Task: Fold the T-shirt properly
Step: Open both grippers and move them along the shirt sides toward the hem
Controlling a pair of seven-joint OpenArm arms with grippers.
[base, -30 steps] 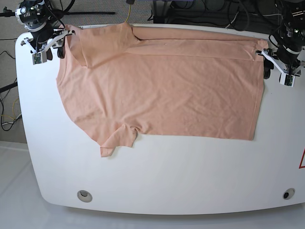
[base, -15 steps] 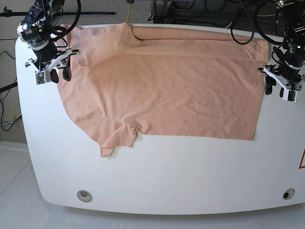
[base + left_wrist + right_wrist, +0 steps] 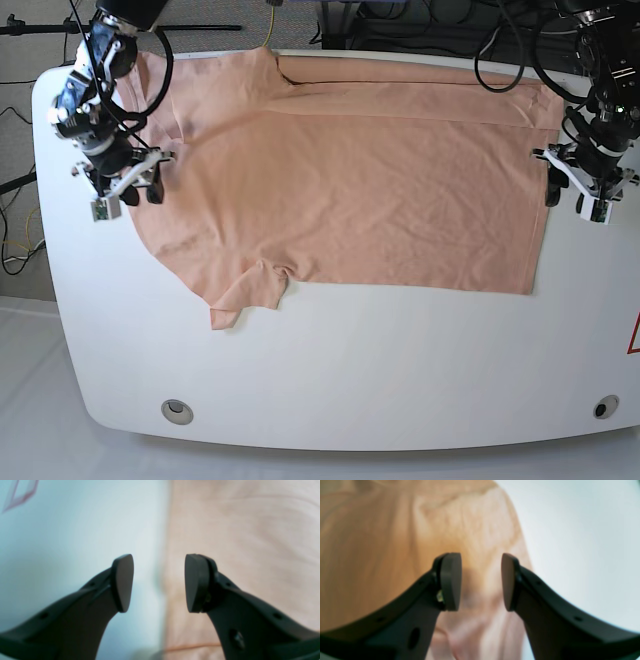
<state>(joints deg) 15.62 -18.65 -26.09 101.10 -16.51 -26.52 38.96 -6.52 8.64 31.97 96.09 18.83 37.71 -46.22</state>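
The T-shirt was a thin, soft peach-pink cloth with many small wrinkles. It lay spread flat on the smooth white table, on the far half of it. Its far edge was folded over in a long straight band, and one short sleeve pointed toward the near side, a little crumpled.

The right gripper stood at the left side of the scene, over the left edge of the shirt. Its fingers were matte black with flat rounded pads. They were apart, with a clear gap between them, and nothing was held. In the right wrist view the cloth lay under this gap, and bare table was to the right.

The left gripper stood at the right side, just at the straight right edge of the shirt. Its fingers were also apart and empty. In the left wrist view the cloth edge ran under the gap, with one pad over white table and the other pad over the cloth.
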